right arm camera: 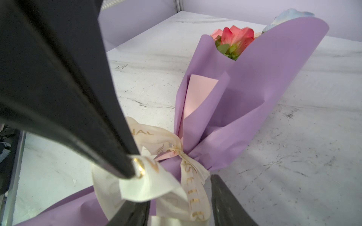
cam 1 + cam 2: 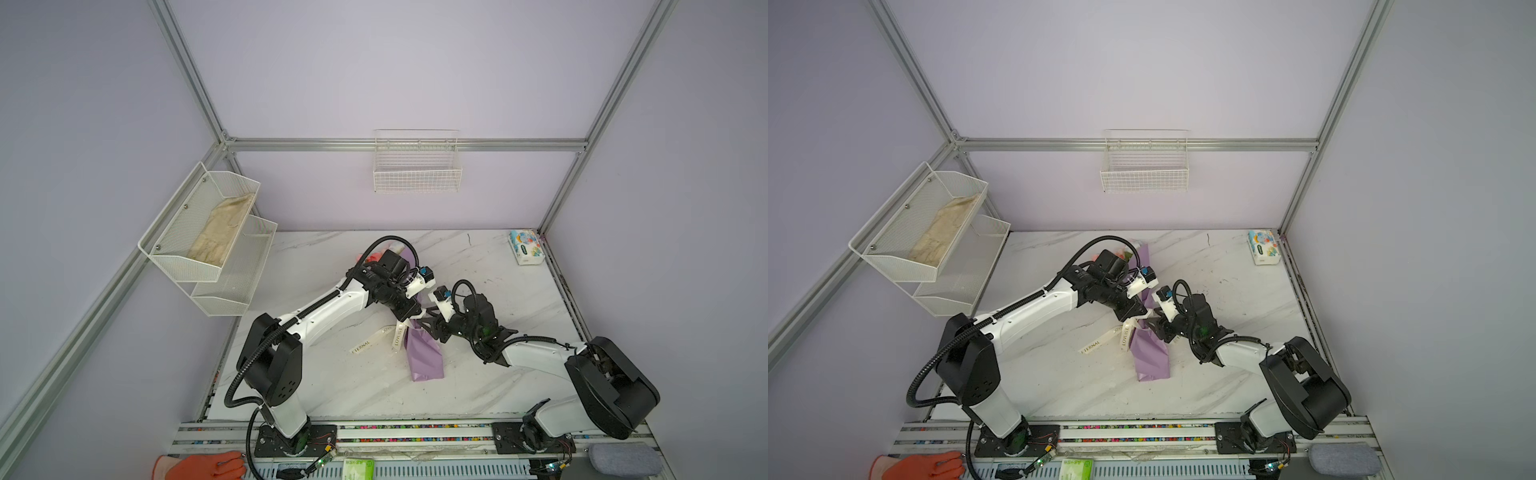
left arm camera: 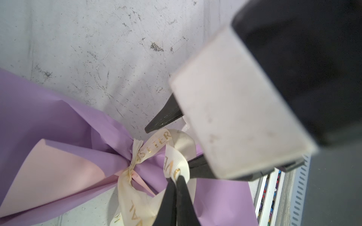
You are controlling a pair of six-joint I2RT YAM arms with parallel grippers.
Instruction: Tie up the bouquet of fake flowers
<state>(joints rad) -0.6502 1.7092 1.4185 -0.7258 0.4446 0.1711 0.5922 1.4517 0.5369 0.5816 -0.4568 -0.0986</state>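
Left gripper (image 3: 176,178) pinching ribbon (image 3: 182,142) loop beside knot (image 1: 180,152); right gripper (image 1: 178,193) spread beside knot. Risk: uneven tug loosens knot, drags bouquet (image 1: 254,88).

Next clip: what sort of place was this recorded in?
Probably a robot-manipulation test booth, not a florist's: aluminium framing with plain lilac panels encloses a marble-look tabletop, and the left arm and right arm are bolted to a rail at its front edge.
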